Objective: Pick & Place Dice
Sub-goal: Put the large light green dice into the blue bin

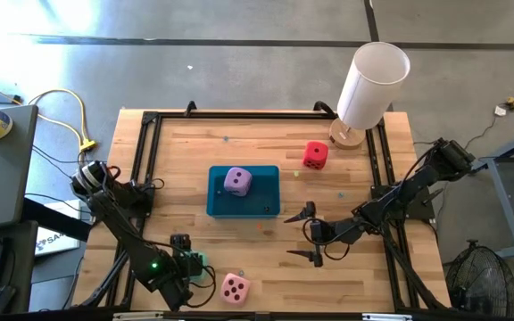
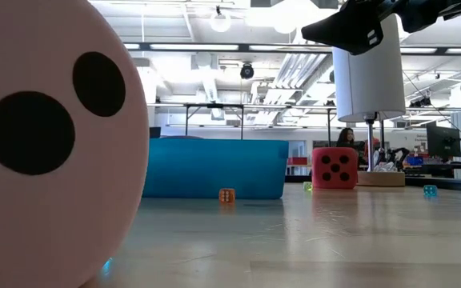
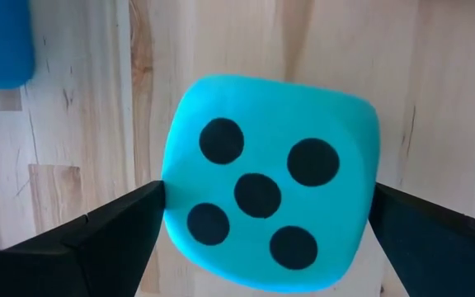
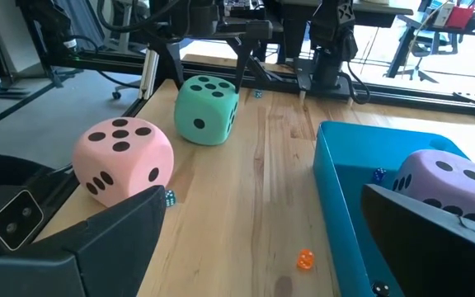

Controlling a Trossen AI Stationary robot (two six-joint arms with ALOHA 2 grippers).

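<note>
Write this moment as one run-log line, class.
left hand: open, straddling mint green die | right hand: open, empty | lilac die: in tray | pink die, red die: on table

Bright, even overhead light from ceiling fixtures [image 2: 282,12] floods the wooden table [image 1: 364,267], casting soft shadows; the near pink die [image 2: 50,144] looms blurred in the low view.

No legible text, brand or label on the dice. Only pips: five on the mint green die [image 3: 270,216], five on the red die [image 2: 334,169] at two o'clock.
</note>
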